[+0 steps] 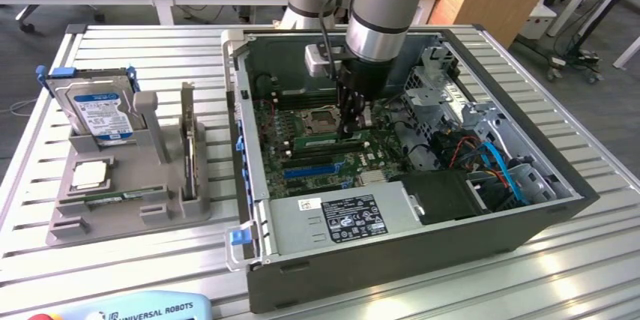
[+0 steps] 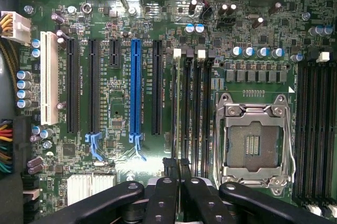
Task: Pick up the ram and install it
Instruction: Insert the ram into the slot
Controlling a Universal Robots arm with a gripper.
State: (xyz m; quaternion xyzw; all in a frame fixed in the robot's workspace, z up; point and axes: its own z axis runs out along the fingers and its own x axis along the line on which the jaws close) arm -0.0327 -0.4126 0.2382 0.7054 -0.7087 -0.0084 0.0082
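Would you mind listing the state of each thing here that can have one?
Computer case: open, insides exposed.
Processor socket: empty.
Gripper: jaws shut, low over the memory slots.
Ram: at those slots by the jaws; seating unclear.
Hard drive: upright in its holder.

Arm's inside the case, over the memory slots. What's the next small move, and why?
Probably ease straight down a touch. The gripper is shut, apparently on the ram, which lies along the memory slots beside the empty CPU socket. I cannot tell whether the ram is seated, so a short, gentle press looks safer than letting go.
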